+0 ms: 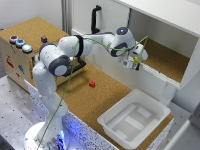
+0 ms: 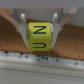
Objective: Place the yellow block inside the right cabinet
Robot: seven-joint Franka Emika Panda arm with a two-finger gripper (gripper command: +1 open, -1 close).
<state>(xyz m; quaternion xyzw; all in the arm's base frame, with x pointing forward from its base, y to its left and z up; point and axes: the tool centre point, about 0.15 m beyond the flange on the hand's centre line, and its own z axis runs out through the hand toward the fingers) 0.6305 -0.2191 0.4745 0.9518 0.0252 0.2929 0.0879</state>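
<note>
Yellow block [image 2: 40, 36], marked with black letters, is sitting clamped between the two fingers [image 2: 22, 27] of your gripper [image 1: 134, 63], which is closing on it from both sides; the wrist view is showing the block pinched at its flanks and hanging above a cork-brown surface and a white edge. In the exterior view, your arm is reaching toward the exterior view's right, holding the gripper at the open front of the right cabinet [image 1: 165, 30], just at its lower front lip, with the cork floor [image 1: 165, 60] lying beyond. You are also seeing a small red block [image 1: 92, 84] resting on the cork tabletop [image 1: 107, 92], well apart from the gripper, and a white bin [image 1: 134, 119] standing near the table's front edge.
</note>
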